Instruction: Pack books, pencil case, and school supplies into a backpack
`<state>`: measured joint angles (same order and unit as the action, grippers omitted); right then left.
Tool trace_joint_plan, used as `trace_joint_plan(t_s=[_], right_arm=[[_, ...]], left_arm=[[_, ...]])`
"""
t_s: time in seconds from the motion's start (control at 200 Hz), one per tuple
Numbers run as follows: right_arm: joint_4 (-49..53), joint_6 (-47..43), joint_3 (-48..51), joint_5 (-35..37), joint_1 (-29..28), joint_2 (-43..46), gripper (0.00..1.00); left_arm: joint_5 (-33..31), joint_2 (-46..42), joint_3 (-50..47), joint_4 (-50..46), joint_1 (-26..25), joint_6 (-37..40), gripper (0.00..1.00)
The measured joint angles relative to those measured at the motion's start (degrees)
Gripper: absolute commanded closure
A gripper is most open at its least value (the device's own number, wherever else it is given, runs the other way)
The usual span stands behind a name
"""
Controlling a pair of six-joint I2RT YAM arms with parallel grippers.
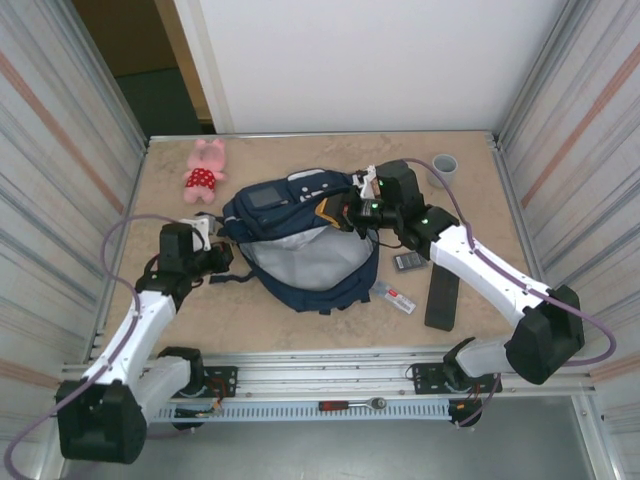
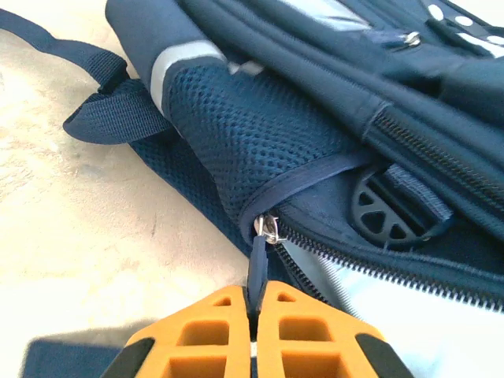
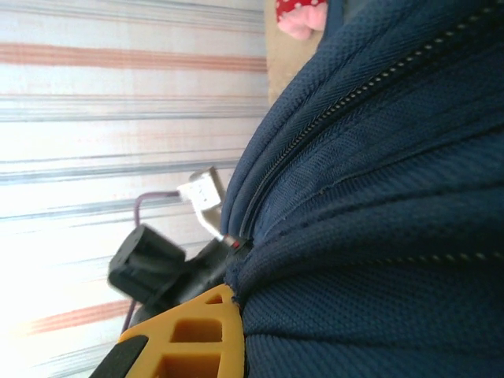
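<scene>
Both grippers are clamped on the backpack (image 1: pixel 303 293), lying open mid-table. The left gripper (image 2: pixel 253 303) pinches the zipper pull (image 2: pixel 257 264) on its left side; the right gripper (image 1: pixel 352 212) grips fabric at the upper rim of its opening. The pencil case (image 1: pixel 442 300) lies to the right.

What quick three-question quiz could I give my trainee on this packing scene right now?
1. True or false: the long black rectangular pencil case already lies inside the large navy fabric backpack.
2. The left pincer is shut on: A) the backpack's dark zipper pull; B) the pencil case; C) nothing.
3. Fill the gap: the backpack's main compartment is ___.
Key: 1 false; 2 A; 3 open.
</scene>
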<state>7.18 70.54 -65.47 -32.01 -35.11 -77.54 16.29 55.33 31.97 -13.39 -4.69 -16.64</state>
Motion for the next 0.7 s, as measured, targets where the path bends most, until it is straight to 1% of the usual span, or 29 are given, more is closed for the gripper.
trace_joint_plan(t_s=[0.13, 0.15, 0.19, 0.23, 0.281, 0.331, 0.371, 0.421, 0.596, 0.701], right_arm=[[0.5, -0.3, -0.8, -0.1, -0.1, -0.1, 1.0], [0.7, -0.3, -0.8, 0.0, -0.1, -0.1, 1.0], [0.9, -0.3, -0.8, 0.5, -0.3, -0.2, 1.0], [0.9, -0.3, -0.8, 1.2, -0.6, -0.3, 1.0], [0.7, -0.2, -0.8, 2.4, -1.1, -0.3, 1.0], [-0.1, 0.1, -0.7, 3.7, -1.7, -0.3, 1.0], [-1.0, 0.7, -0.6, 5.0, -2.4, -0.3, 1.0], [-2.0, 1.0, -0.2, 6.7, -3.4, -0.3, 1.0], [-6.1, 2.5, 2.4, 13.3, -7.0, -1.1, 1.0], [-9.1, 3.8, 4.0, 17.7, -9.5, -2.3, 1.0]], left_arm=[[1.9, 5.9, 0.8, 4.4, 1.1, 1.0, 1.0], [2.2, 6.8, 1.1, 4.9, 1.2, 1.1, 0.99], [2.7, 8.3, 1.7, 5.9, 1.3, 1.3, 0.93], [3.0, 9.4, 2.3, 6.4, 1.3, 1.4, 0.85], [2.9, 10.3, 3.0, 6.7, 1.4, 0.9, 0.72], [2.6, 10.5, 3.6, 6.8, 2.0, 0.9, 0.61], [2.5, 10.3, 4.1, 6.8, 2.5, 0.2, 0.55], [2.6, 9.6, 4.6, 6.7, 2.8, -0.9, 0.51], [3.3, 2.1, 4.7, 4.0, 2.8, -4.7, 0.45], [3.8, -3.0, 4.7, 2.2, 2.8, -7.6, 0.44]])
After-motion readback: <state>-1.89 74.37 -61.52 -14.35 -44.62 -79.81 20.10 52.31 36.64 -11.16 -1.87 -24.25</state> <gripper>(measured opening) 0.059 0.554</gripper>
